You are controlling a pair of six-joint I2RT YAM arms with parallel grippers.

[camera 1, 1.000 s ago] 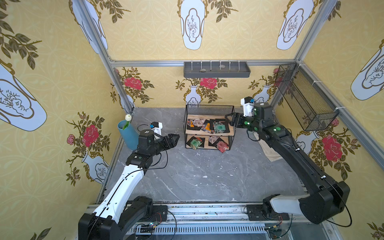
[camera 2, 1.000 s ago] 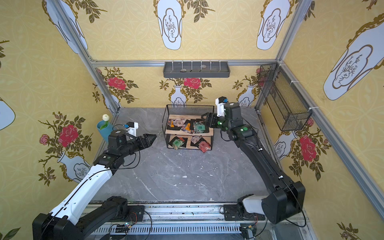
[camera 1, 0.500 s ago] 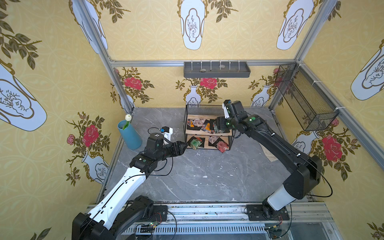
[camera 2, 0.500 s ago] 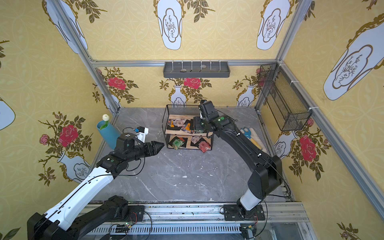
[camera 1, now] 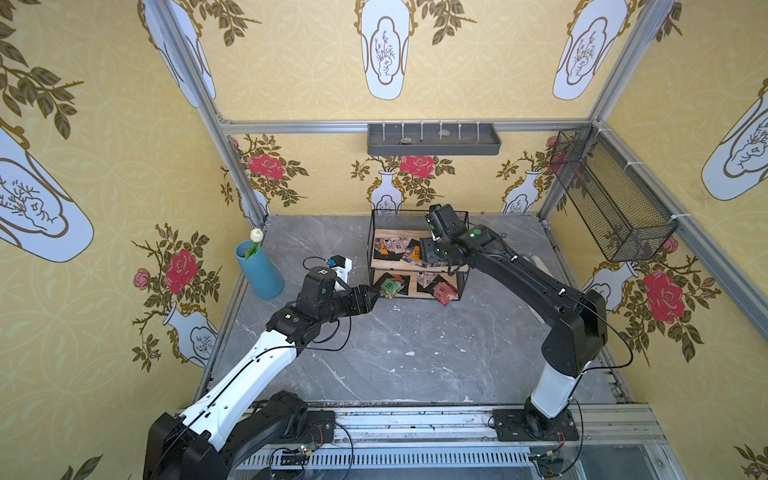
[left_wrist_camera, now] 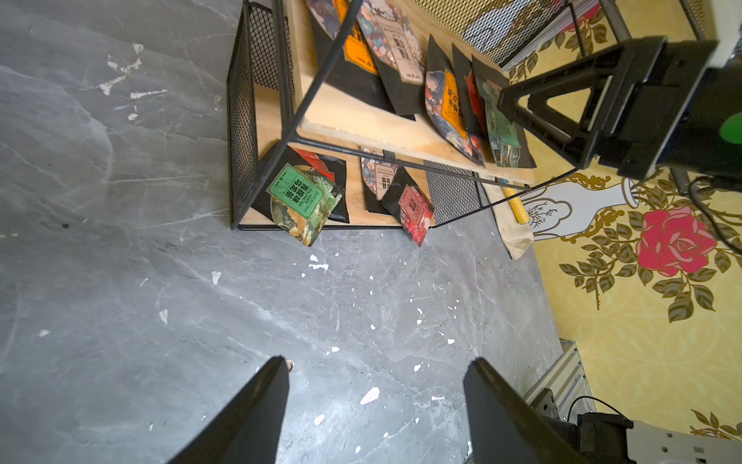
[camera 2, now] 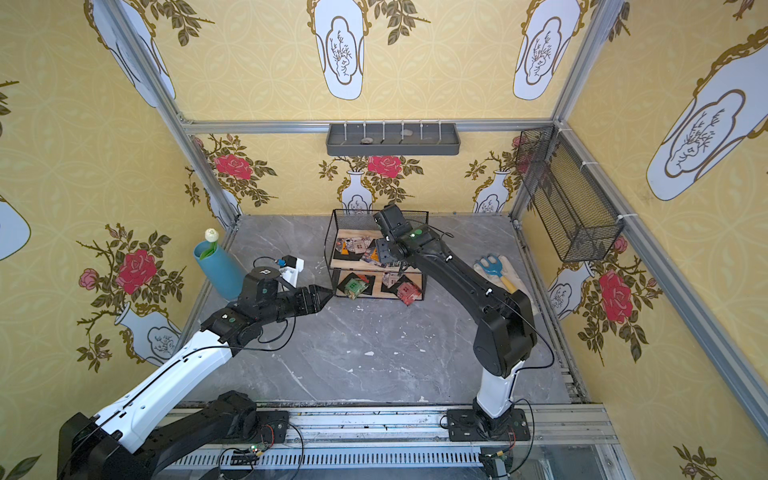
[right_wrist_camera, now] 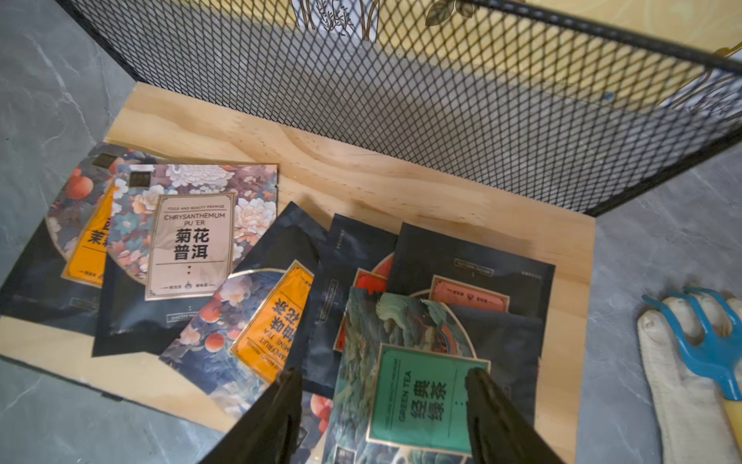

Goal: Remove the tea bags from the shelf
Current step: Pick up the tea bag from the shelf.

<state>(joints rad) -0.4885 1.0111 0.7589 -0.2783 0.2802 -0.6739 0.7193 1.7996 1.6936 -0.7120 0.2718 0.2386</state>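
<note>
The shelf stands at the back of the grey floor with tea bags on both wooden boards. On the lower board a green tea bag and a red tea bag overhang the front edge. My left gripper is open and empty, well above the floor, just left of the green one. My right gripper is open over the upper board, its fingers either side of another green tea bag. I cannot tell if they touch it.
A blue vase with a white flower stands left of the shelf. A glove and blue hand rake lie to its right. A grey tray hangs on the back wall, a wire-mesh basket on the right wall.
My left gripper has moved right and forward to the shelf's lower board. My right gripper has swung from the shelf's right side to over the upper board.
</note>
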